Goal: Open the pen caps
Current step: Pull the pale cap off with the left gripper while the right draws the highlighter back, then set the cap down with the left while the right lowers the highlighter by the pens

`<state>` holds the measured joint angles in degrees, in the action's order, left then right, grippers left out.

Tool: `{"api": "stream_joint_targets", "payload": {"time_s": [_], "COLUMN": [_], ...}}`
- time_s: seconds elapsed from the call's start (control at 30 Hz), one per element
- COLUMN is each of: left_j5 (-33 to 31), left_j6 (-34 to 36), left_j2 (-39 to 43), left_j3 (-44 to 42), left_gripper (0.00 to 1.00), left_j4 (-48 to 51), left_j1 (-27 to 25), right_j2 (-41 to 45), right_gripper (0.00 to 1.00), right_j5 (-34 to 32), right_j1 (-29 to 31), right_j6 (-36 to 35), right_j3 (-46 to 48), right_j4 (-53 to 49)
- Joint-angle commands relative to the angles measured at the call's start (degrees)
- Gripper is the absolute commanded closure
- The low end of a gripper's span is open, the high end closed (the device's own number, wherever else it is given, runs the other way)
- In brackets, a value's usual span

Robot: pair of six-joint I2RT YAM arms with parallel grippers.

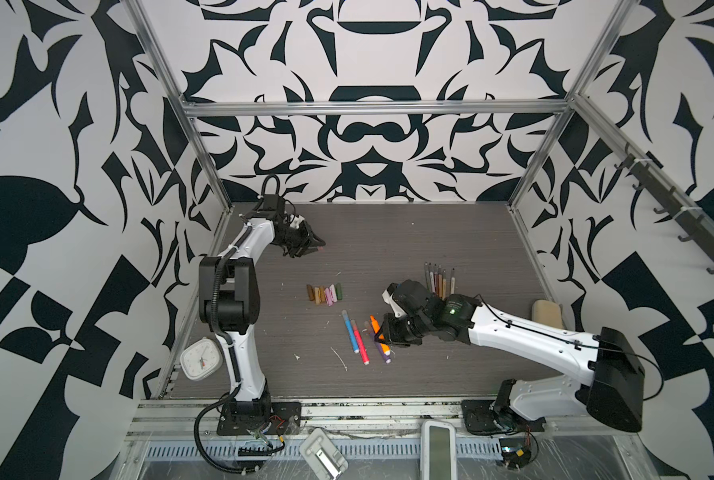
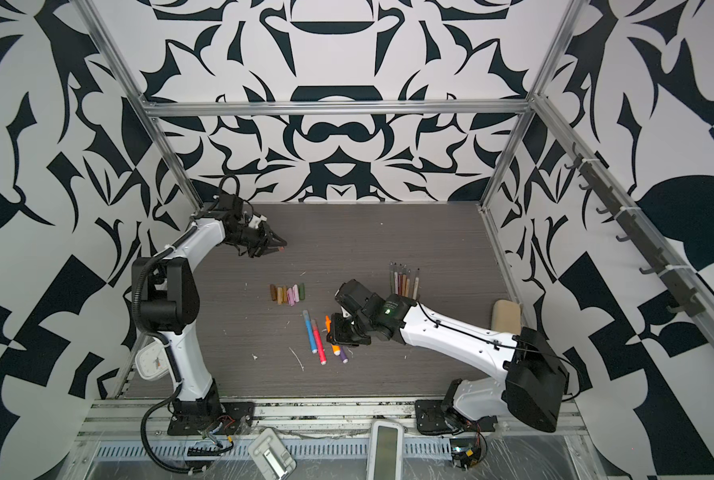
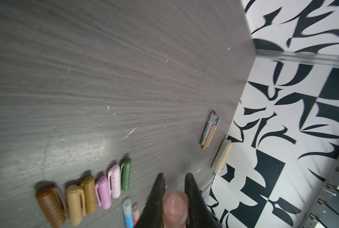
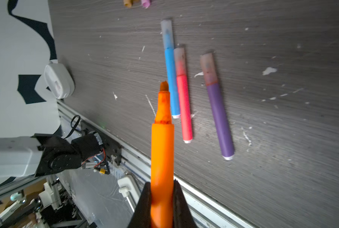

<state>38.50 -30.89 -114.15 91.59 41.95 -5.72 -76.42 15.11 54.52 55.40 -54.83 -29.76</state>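
Observation:
My right gripper (image 4: 162, 182) is shut on the barrel of an orange pen (image 4: 162, 142), whose bare felt tip points away from the jaws. In both top views it hovers low over the table (image 1: 382, 332). My left gripper (image 3: 174, 175) is shut on a translucent peach pen cap (image 3: 175, 205) and stays raised at the back left (image 1: 321, 244). Blue (image 4: 171, 79), pink-red (image 4: 184, 106) and purple (image 4: 220, 118) pens lie capped on the table. Several loose pen caps (image 1: 324, 293) lie in a row, ranging from brown to green (image 3: 85, 195).
Several uncapped pens (image 1: 440, 278) lie side by side toward the back right. A beige block (image 1: 547, 312) rests at the right edge and a white clock (image 1: 200, 357) at the left edge. Two white devices (image 1: 438, 451) sit on the front rail.

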Motion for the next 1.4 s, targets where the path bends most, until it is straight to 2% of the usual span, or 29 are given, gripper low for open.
{"api": "stream_joint_targets", "payload": {"time_s": [0.0, 0.13, 0.27, 0.4, 0.57, 0.63, 0.8, 1.03, 1.23, 1.37], "left_j5": [-5.6, -9.7, -11.2, -13.1, -16.8, -19.0, -23.8, -23.4, -24.2, -24.7], "left_j6": [5.2, 8.5, 9.1, 9.0, 8.3, 7.8, 7.7, 7.9, 8.0, 8.4], "left_j2": [3.1, 4.3, 4.0, 1.1, -5.5, -6.6, -6.3, -7.7, -9.6, -9.9], "left_j3": [-1.1, -3.9, -5.4, -2.5, 2.3, 3.0, 3.2, 1.2, 2.5, 3.0], "left_gripper": [1.0, 1.0, 1.0, 1.0, 1.0, 1.0, 0.99, 0.9, 0.86, 0.79], "left_j4": [5.6, 9.1, 9.9, 12.7, 17.7, 18.5, 19.7, 17.9, 18.3, 18.6], "left_j1": [-2.3, -6.3, -10.5, -15.4, -19.9, -20.5, -20.8, -21.0, -21.0, -21.0], "right_j2": [2.1, 2.0, 0.0, -5.2, -12.4, -14.0, -17.3, -24.8, -29.6, -31.7], "right_gripper": [1.0, 1.0, 1.0, 1.0, 1.0, 1.0, 1.0, 1.0, 1.0, 1.0], "right_j5": [-8.4, -13.7, -13.8, -13.8, -17.3, -19.3, -18.8, -20.3, -21.8, -23.8], "right_j1": [-1.7, -5.5, -10.1, -13.9, -15.6, -16.2, -18.9, -19.9, -20.8, -20.9], "right_j6": [0.2, -1.3, -5.5, -12.6, -18.2, -18.7, -18.8, -23.4, -24.4, -24.9], "right_j3": [-2.5, -3.3, -3.0, -6.0, -10.3, -10.0, -10.3, -16.8, -20.6, -22.6], "right_j4": [-8.3, -13.2, -12.0, -11.3, -11.1, -9.2, -4.6, -6.0, -8.6, -10.7]}}
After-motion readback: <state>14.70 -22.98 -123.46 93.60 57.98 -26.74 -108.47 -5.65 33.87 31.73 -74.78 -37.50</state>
